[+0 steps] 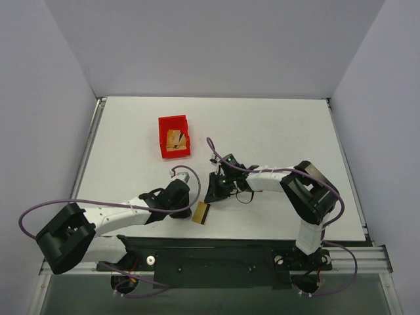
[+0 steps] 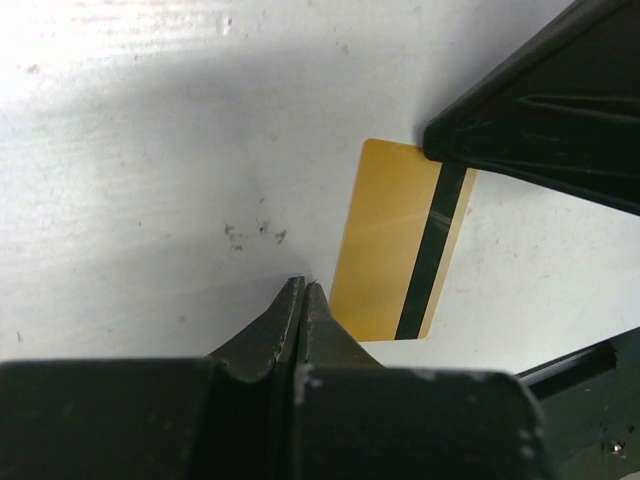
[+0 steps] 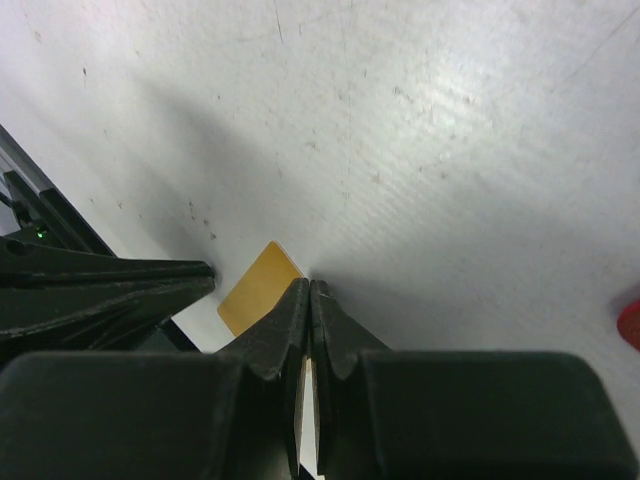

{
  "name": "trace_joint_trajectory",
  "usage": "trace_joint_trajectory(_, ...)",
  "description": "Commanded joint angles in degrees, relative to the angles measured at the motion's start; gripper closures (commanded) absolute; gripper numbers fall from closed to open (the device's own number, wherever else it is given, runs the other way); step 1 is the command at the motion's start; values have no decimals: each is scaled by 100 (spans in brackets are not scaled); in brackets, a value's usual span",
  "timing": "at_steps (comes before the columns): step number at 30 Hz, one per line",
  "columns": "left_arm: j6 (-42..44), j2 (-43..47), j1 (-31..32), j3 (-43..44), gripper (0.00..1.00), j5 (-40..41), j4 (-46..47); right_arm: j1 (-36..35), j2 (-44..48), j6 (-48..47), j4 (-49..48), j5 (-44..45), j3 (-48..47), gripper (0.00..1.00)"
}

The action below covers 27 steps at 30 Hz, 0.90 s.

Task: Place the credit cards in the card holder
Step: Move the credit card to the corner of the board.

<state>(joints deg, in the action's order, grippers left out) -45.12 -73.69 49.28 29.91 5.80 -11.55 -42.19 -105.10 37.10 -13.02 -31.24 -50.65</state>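
Credit card (image 2: 385,240) on scuffed white table (image 2: 150,150), left pincer (image 2: 303,292) and right pincer (image 3: 309,290) closed.

We read no text, label, brand or number in any view. The card (image 2: 380,240) shows us only a plain gold face and a dark stripe. Anything printed inside the red bin (image 1: 163,134) is too small to read.
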Motion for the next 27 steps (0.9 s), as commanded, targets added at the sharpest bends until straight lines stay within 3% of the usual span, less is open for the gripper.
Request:
trace_joint_trajectory(1,-312,311,170,-284,100,219,-374,-104,42,-318,792,189,363,100)
trace_joint_trajectory(12,-497,285,451,-363,100,307,-338,-307,-28,-247,669,83,372,100)
trace_joint_trajectory(27,-1209,970,1251,-759,100,421,-866,-588,165,-318,1002,-22,381,100)
